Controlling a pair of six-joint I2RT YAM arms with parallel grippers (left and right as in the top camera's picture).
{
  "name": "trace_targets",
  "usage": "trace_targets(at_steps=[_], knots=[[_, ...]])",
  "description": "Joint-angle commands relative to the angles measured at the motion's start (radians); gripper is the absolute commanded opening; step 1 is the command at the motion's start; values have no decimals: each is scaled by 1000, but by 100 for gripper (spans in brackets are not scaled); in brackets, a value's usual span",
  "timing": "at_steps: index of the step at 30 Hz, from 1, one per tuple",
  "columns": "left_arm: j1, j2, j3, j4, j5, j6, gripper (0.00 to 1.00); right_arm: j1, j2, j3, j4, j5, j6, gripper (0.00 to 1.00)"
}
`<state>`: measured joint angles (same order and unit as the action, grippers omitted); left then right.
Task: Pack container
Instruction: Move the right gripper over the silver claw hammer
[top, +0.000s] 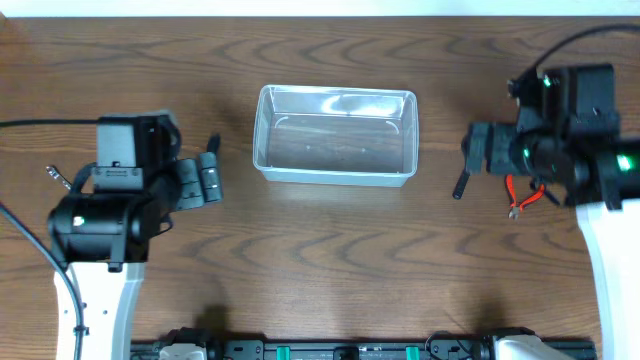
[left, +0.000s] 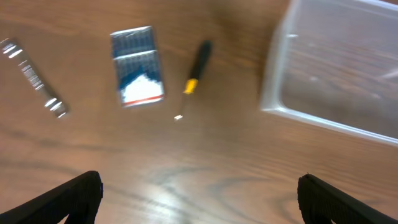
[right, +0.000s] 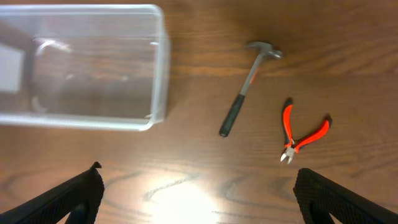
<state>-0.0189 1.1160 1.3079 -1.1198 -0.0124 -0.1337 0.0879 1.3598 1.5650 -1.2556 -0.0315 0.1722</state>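
The clear plastic container (top: 335, 177) stands empty at the middle of the table. It also shows in the left wrist view (left: 271, 81) and in the right wrist view (right: 159, 68). My left gripper (top: 208, 180) is left of it, open and empty, with its fingers wide apart over bare wood (left: 199, 199). My right gripper (top: 478, 148) is right of it, open and empty (right: 199, 193). A blue case of bits (left: 137, 73), a black and yellow screwdriver (left: 196, 67) and a metal tool (left: 32, 78) lie by the left gripper.
A hammer (right: 249, 87) and red-handled pliers (right: 301, 134) lie on the wood right of the container. In the overhead view the pliers (top: 525, 197) show under the right arm and the hammer handle (top: 461, 185) pokes out below the gripper.
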Motion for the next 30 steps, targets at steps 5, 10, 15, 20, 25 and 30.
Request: trace_targets(at_steps=[5,10,15,20,25,30], knots=[[154,-17,50,4,-53,19,98,-111,246,138,40,65,60,99],[187,-4,49,5,-52,21,98,-188,397,141,131,20,60,99],[187,-3,49,6,-51,17,98,-210,552,141,178,19,59,99],[187,-3,49,6,-52,17,98,-209,673,141,235,24,55,99],[187,-3,49,6,-52,17,98,-207,724,140,269,28,3,99],[187,-3,49,6,-52,17,98,-207,747,140,288,31,-6,99]])
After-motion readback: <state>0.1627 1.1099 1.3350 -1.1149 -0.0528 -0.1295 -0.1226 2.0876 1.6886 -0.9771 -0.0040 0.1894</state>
